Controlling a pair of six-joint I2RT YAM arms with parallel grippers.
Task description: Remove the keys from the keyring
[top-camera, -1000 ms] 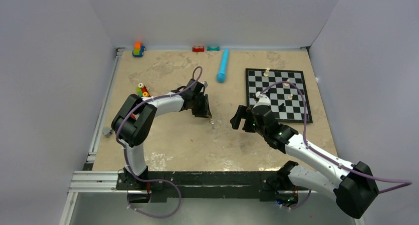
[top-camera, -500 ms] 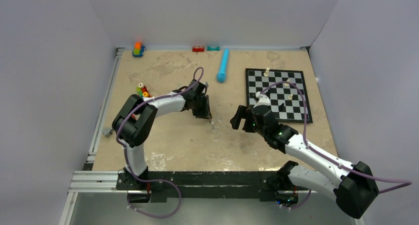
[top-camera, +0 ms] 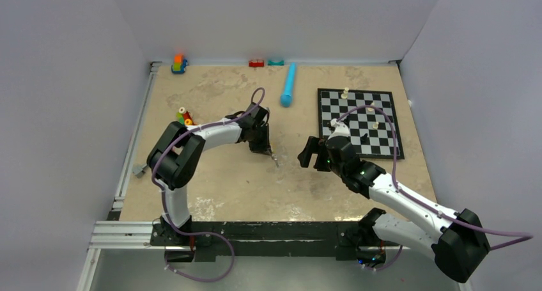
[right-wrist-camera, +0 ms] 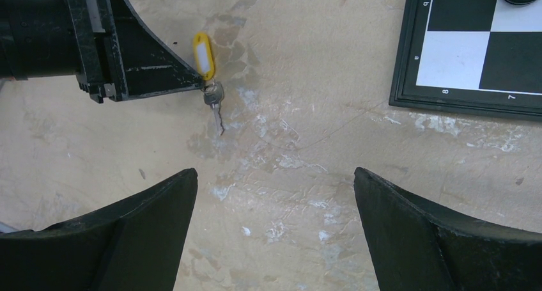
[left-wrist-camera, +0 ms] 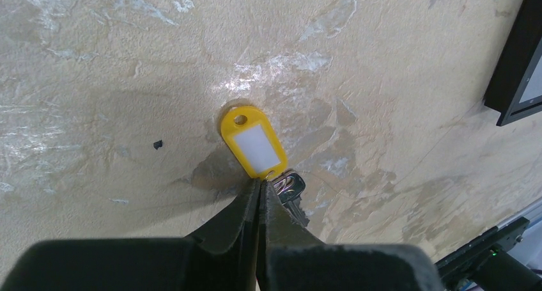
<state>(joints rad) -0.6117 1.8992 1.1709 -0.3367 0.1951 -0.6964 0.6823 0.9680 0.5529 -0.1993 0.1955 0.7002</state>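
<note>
Just beside the left pincer [left-wrist-camera: 259, 185] — keys [left-wrist-camera: 291, 189]

Overhead view looks down from behind, wrist views close, downward, both showing keys [left-wrist-camera: 291, 192].

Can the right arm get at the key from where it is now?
Probably yes. The right gripper is open with bare table between it and the key, which sticks out past the left gripper, shut on the keyring. Tight, though.

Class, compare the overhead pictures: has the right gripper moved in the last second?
No. The right gripper sits at the same spot, just left of the chessboard.
</note>
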